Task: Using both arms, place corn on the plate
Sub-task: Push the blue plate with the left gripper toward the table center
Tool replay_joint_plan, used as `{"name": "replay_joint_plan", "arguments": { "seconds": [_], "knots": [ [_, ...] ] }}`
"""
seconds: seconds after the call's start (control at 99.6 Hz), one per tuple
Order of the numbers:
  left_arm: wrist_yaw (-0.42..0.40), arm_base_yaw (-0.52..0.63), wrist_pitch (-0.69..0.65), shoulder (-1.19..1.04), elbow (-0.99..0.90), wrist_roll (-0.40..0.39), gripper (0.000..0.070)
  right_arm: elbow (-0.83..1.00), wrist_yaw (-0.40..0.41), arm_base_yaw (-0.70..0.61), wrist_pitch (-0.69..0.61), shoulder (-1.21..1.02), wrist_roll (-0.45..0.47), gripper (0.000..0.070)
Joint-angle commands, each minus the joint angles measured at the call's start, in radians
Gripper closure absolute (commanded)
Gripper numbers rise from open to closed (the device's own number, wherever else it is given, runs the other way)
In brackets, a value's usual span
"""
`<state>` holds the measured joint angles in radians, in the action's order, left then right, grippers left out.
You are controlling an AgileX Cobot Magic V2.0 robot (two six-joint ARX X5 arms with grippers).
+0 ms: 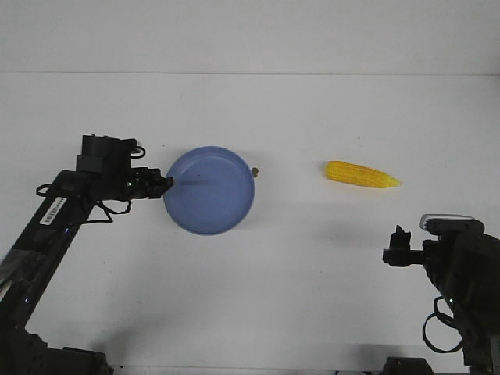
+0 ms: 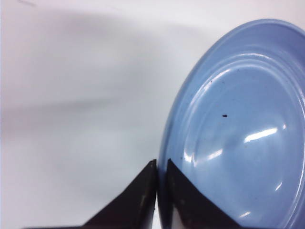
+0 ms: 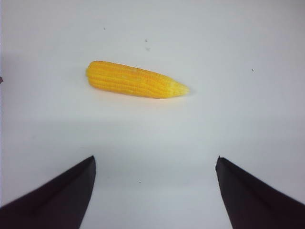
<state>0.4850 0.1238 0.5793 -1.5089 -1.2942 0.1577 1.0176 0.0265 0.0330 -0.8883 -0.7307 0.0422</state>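
Hidden, cropped and unresolved items

Left arm (image 1: 47, 226): base cut by the front view's left and bottom edges. Right arm (image 1: 461, 281): cropped at the right and bottom edges, its gripper (image 1: 400, 248) too small there to read the finger gap. Plate (image 2: 238, 129): far side cut by the left wrist view's right and bottom edges; near rim hidden between the left gripper (image 2: 161, 191) fingers, whose bases leave the frame. Small brown speck (image 1: 255, 170) beside the plate rim: too small to identify. Right wrist view: finger (image 3: 57, 191) bases cropped.
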Motion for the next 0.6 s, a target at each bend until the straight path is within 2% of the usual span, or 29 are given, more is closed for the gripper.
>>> {"name": "replay_joint_plan", "arguments": {
  "seconds": [0.0, 0.151, 0.301, 0.592],
  "knots": [
    [0.023, 0.048, -0.001, -0.023, 0.01, -0.014, 0.0695, 0.02, 0.0, -0.001, 0.005, -0.003, 0.011, 0.0168],
    [0.023, 0.151, -0.011, -0.031, 0.08, -0.026, 0.0695, 0.02, 0.0, -0.001, 0.005, -0.003, 0.011, 0.0167],
    [0.021, 0.224, -0.099, -0.037, 0.167, -0.011, 0.0695, 0.02, 0.0, -0.001, 0.005, -0.003, 0.011, 0.0167],
    [0.009, 0.263, -0.163, -0.132, 0.206, 0.016, 0.0694, 0.02, 0.0, -0.001, 0.004, -0.003, 0.011, 0.0168]
  ]
}}
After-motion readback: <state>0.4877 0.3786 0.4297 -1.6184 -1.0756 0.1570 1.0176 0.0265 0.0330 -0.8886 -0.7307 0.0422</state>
